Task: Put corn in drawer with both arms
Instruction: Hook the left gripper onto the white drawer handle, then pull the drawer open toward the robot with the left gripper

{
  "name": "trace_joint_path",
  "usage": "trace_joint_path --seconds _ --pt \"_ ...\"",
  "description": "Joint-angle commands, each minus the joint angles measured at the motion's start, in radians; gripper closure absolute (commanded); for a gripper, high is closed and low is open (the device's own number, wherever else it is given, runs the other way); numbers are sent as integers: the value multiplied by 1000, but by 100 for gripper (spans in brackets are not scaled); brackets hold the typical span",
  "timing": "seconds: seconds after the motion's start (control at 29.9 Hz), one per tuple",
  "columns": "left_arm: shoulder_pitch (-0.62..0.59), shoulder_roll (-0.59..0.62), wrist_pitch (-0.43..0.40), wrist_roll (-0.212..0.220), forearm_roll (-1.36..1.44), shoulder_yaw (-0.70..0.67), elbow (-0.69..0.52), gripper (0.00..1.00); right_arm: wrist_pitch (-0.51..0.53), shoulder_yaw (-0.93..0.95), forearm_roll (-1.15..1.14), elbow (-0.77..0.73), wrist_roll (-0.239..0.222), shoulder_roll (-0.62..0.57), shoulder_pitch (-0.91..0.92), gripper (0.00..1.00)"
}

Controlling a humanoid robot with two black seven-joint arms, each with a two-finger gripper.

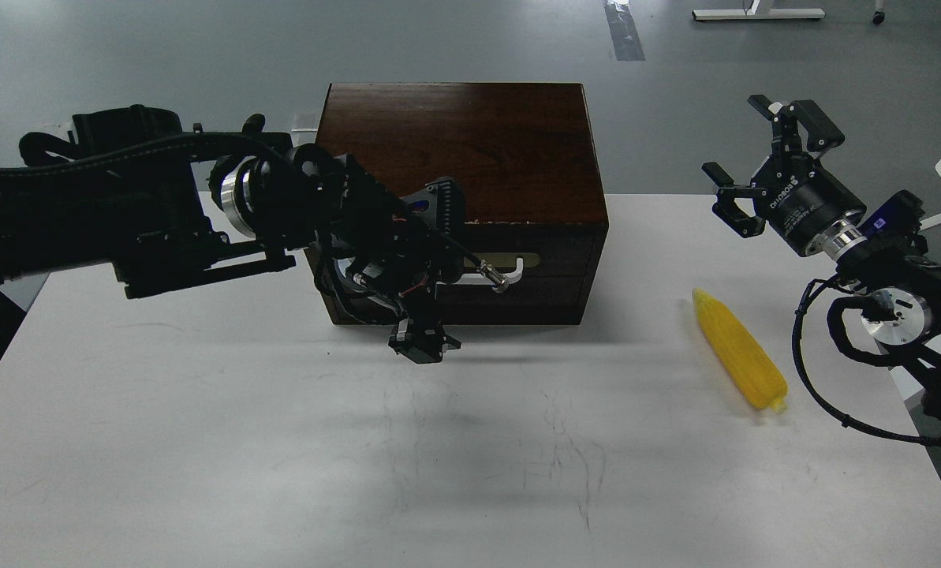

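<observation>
The yellow corn lies on the white table at the right, pointing away and left. The dark brown wooden box stands at the table's back middle; its drawer looks closed, with the white bar handle partly hidden. My left gripper hangs in front of the drawer with fingers spread, pointing down below the handle. My right gripper is open and empty, in the air above the table's back right, behind the corn.
The white table reaches to the front edge, with faint scratch marks in the middle. Its right edge lies just beyond the corn. Grey floor lies behind the box.
</observation>
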Motion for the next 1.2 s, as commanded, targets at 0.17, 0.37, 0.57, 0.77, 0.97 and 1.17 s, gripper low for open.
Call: trace_joint_path --seconds 0.17,0.37,0.57,0.77,0.97,1.17 --pt "0 -17 0 0 0 14 2 2 0 5 1 0 0 0 -8 0" --pt "-1 -20 0 0 0 12 -4 2 0 5 1 0 0 -1 -9 0" --pt "-7 -20 0 0 0 11 -48 2 0 5 1 1 0 -6 -11 0" --pt "-9 -15 0 0 0 11 -120 2 0 5 1 1 0 -9 -11 0" --pt "-7 -9 0 0 0 12 -162 2 0 5 1 1 0 -13 -14 0" --pt "-17 27 0 0 0 11 -249 2 0 3 1 3 0 -16 -17 0"
